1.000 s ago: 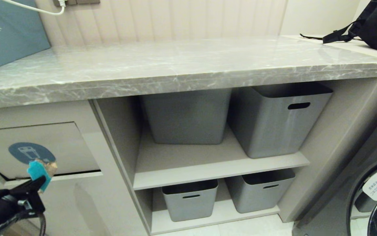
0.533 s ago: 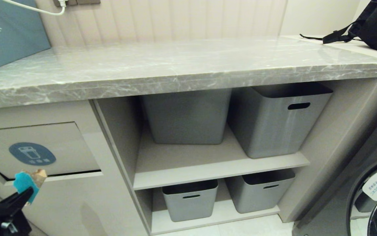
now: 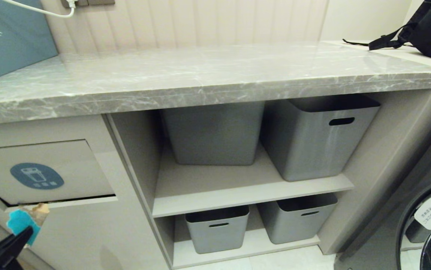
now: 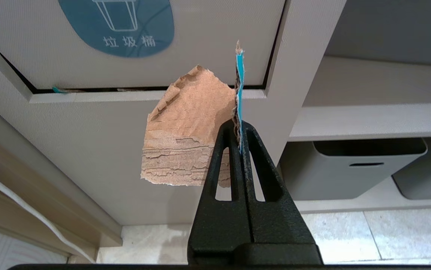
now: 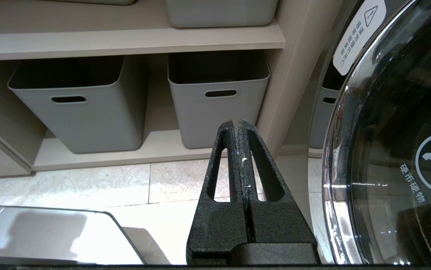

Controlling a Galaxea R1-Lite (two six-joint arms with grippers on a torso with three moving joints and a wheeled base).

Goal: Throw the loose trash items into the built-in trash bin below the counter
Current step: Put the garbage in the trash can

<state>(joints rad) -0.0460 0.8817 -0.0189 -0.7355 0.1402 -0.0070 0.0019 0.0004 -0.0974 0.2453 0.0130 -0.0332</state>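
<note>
Left gripper [image 4: 240,129] pinched tight on the cardboard scrap [image 4: 185,146], brown torn piece with a teal-blue face, gripped at one edge so the scrap stands up past the fingertips. In the head view the gripper [image 3: 26,231] sits at the lower left corner with the scrap [image 3: 22,221] just below the bottom edge of the trash bin flap [image 3: 69,168]; touching the panel or not, cannot tell. Right gripper [image 5: 240,125] fully closed, empty, low near the floor, facing the lower grey tubs [image 5: 219,101] and the washer door [image 5: 395,150].

Versus a second ago: scrap then overlapped the blue oval sticker [image 3: 36,175]; now it is lower and further left, clear of the sticker, and less of the left arm shows. Scene itself has not shifted.

Left wrist view only: brown corrugated back of the scrap, and a thin teal sliver [image 4: 59,90] plus brown bits caught in the gap under the flap. Head view shows the teal face and a torn brown part beside it. Right wrist view only: a pale tray-like surface [image 5: 50,232] on the floor.

Further back: beige shelf [image 3: 238,187] with the upper grey tubs [image 3: 320,135], then the grey marble bench [image 3: 200,75], a teal box [image 3: 5,37] at its left end, a black bag [image 3: 429,30] at far right.
</note>
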